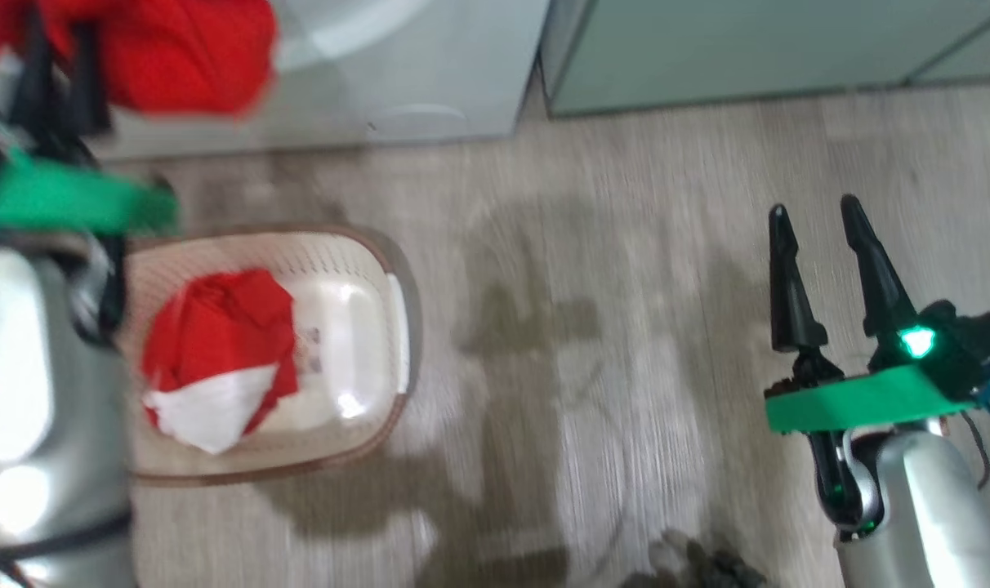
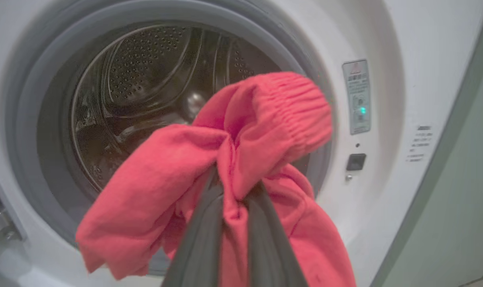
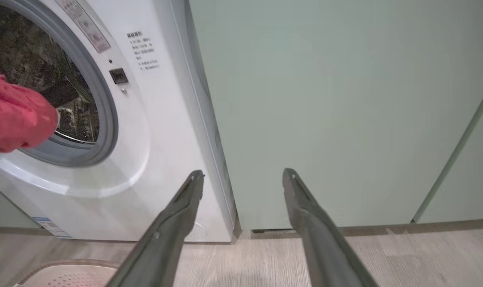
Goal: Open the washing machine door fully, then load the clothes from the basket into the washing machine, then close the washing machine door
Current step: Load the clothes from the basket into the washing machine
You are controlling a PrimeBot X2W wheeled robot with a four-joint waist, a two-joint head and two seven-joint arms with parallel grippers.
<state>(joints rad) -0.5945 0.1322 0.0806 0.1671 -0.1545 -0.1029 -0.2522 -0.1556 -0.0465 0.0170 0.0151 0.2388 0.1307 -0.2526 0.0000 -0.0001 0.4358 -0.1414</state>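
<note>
Red garment (image 2: 265,115) right up at the lens, bunched around the left claw (image 2: 235,191), whose two dark fingers are pinched together on a fold of it. The rest of the cloth droops loose on both sides.

Biggest thing in play is the washing machine (image 2: 385,40): its mouth stands uncovered, grey gasket (image 2: 38,79) ringing the steel drum (image 2: 146,87), and the garment hangs just in front of that opening, not yet past the gasket. It looks held high and square to the drum so that a push forward would carry it in. The trailing cloth could catch on the gasket's lower lip.

Pale green cabinets (image 3: 345,99) stand hard against the machine's side.

Down on the floor (image 1: 626,327) sits the basket (image 1: 397,327), close to the machine's foot, handy for the left arm. A red-and-white bundle (image 1: 217,343) lies against its left end, so by the look of it loading is only partly done.

Over by the floor's right edge, the right claw (image 1: 813,208) hangs with fingers spread apart, gripping nothing and touching nothing, well clear of the basket. Probably parked out of the way.
</note>
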